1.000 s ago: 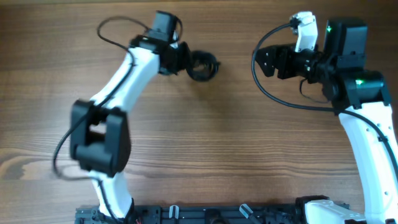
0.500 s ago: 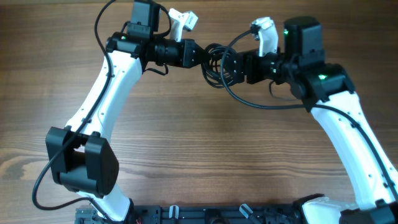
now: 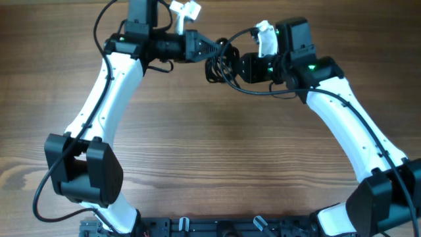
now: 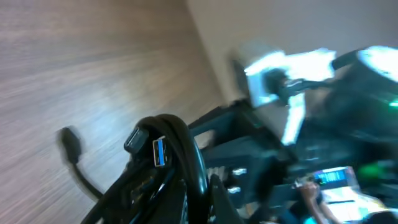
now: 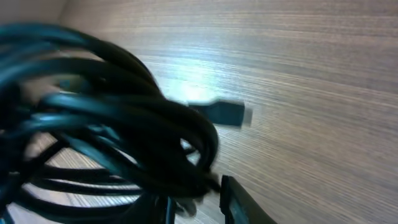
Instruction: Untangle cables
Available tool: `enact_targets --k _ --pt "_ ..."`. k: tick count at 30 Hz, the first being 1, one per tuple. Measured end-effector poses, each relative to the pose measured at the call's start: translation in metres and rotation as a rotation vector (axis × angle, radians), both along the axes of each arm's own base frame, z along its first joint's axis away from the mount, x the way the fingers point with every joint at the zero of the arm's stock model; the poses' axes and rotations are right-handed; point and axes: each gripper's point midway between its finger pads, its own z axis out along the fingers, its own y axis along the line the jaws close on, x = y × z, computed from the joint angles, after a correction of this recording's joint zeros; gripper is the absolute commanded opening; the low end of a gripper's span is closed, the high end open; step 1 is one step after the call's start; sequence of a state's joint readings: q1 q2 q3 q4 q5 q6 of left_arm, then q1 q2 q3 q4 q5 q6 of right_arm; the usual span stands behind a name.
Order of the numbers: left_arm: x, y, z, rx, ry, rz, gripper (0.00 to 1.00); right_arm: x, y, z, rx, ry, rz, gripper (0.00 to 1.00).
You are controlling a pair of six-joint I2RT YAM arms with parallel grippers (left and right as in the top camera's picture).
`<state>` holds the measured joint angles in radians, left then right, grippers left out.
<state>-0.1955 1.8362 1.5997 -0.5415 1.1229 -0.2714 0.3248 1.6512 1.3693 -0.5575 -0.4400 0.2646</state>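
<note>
The cables (image 3: 220, 59) form a fist-sized black tangle held above the far middle of the table by my left gripper. My left gripper (image 3: 209, 51) reaches in from the left, shut on the tangle's left side. My right gripper (image 3: 234, 66) comes from the right, its jaws still closing on strands of the bundle. In the left wrist view the cables (image 4: 177, 143) rise from my left gripper (image 4: 186, 200), with a blue-tongued plug (image 4: 159, 152) showing. In the right wrist view the cables (image 5: 124, 124) fill the left, running down into my right gripper (image 5: 199, 202); one plug (image 5: 224, 114) sticks out.
The wooden table (image 3: 210, 151) lies below. The right arm's own thick wire (image 3: 263, 92) sags under its wrist. A black rail (image 3: 217, 227) with both arm bases runs along the front edge. A loose plug end (image 4: 69, 143) hangs left of the tangle.
The left arm carried the tangle right toward the middle. The right arm swung left to meet it, and its jaws, wide open before, are still closing on the bundle.
</note>
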Motion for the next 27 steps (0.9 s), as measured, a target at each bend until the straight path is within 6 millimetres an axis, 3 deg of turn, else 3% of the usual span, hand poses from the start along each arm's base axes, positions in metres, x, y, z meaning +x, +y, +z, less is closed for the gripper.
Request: enact_targets --k 5,11,14,17,20,22,23,24,27 --pt "0.003 0.016 0.038 -0.176 0.025 -0.055 0.04 0.014 0.006 -0.004 0.070 0.048 -0.088 0.09" --pt "-0.016 0.019 0.060 -0.279 0.082 -0.179 0.04 0.017 0.000 -0.011 0.071 0.092 -0.163 0.04" --pt "-0.014 0.025 0.066 -0.292 0.038 -0.192 0.04 0.015 -0.020 -0.022 0.041 0.160 -0.236 0.04" --pt "-0.008 0.036 0.068 -0.293 -0.004 -0.174 0.04 0.019 -0.050 -0.027 0.029 0.186 -0.287 0.11" --pt "0.004 0.041 0.053 -0.247 0.090 -0.063 0.04 0.011 -0.047 -0.023 0.054 0.176 -0.175 0.22" --pt "0.016 0.044 0.023 -0.152 0.291 0.111 0.04 0.001 -0.041 -0.011 0.065 0.155 -0.115 0.33" --pt "0.019 0.047 0.006 -0.101 0.392 0.195 0.04 -0.003 -0.039 -0.002 0.069 0.131 -0.094 0.44" --pt "0.021 0.051 -0.014 -0.039 0.512 0.301 0.04 -0.009 -0.039 0.015 0.078 0.089 -0.071 0.48" --pt "0.032 0.055 -0.033 0.008 0.693 0.495 0.04 -0.027 -0.034 0.062 0.106 -0.043 -0.014 0.50"
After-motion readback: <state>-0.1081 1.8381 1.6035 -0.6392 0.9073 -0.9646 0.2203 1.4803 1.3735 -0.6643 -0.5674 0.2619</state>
